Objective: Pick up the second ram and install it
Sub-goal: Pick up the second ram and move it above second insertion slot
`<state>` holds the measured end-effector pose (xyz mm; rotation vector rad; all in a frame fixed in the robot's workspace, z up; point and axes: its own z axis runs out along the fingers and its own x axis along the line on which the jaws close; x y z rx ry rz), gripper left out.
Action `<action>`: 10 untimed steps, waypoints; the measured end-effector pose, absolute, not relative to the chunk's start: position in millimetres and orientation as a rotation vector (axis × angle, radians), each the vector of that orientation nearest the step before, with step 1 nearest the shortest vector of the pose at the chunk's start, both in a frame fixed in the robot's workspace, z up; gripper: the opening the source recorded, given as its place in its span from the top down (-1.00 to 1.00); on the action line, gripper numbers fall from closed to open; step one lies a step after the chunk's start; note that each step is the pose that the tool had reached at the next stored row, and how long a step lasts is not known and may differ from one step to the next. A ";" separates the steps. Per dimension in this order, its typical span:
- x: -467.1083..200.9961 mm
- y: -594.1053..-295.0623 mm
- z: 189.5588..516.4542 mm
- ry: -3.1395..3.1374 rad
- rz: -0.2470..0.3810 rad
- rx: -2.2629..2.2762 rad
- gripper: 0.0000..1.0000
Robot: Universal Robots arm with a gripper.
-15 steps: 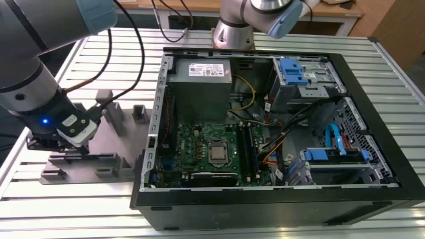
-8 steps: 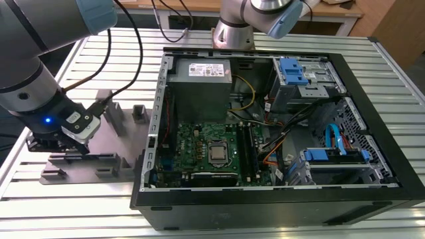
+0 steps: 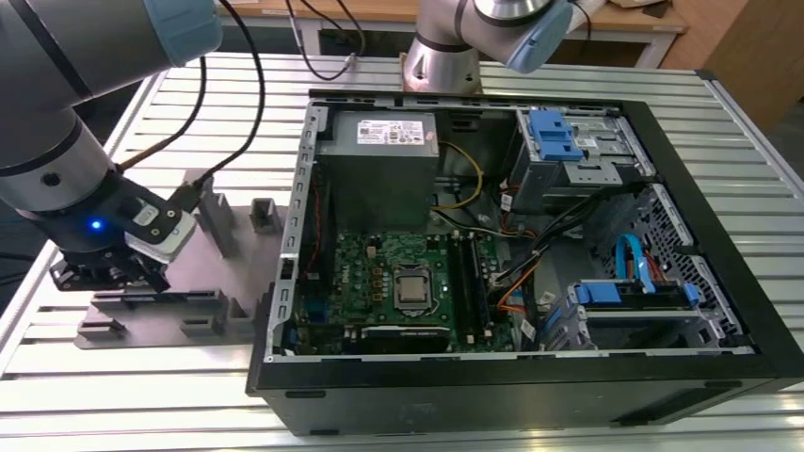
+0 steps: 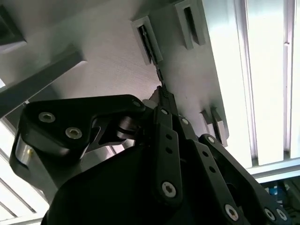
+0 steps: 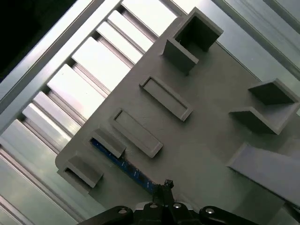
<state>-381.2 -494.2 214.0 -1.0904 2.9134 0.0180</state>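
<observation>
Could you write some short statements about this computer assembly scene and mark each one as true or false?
1. The gripper is low over the grey tray. True.
2. The second ram already sits in a motherboard slot. False: it rests in the tray's holder blocks.
3. The computer case lies open, so the motherboard is visible. True.
4. The tray stands on the exterior view's right of the case. False: it is on the exterior view's left.
</observation>
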 end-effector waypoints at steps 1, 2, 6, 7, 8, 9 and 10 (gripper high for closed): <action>-381.2 -494.2 214.0 2.905 0.018 -1.112 0.85; -381.2 -494.2 214.0 2.898 0.019 -1.130 0.85; -381.2 -494.2 214.0 2.868 0.020 -1.207 0.85; -381.2 -494.2 213.9 2.860 0.020 -1.226 0.85; -381.2 -494.2 213.9 2.851 0.020 -1.246 0.85; -381.2 -494.2 213.9 2.843 0.021 -1.265 0.85; -381.2 -494.2 213.9 2.835 0.021 -1.284 0.85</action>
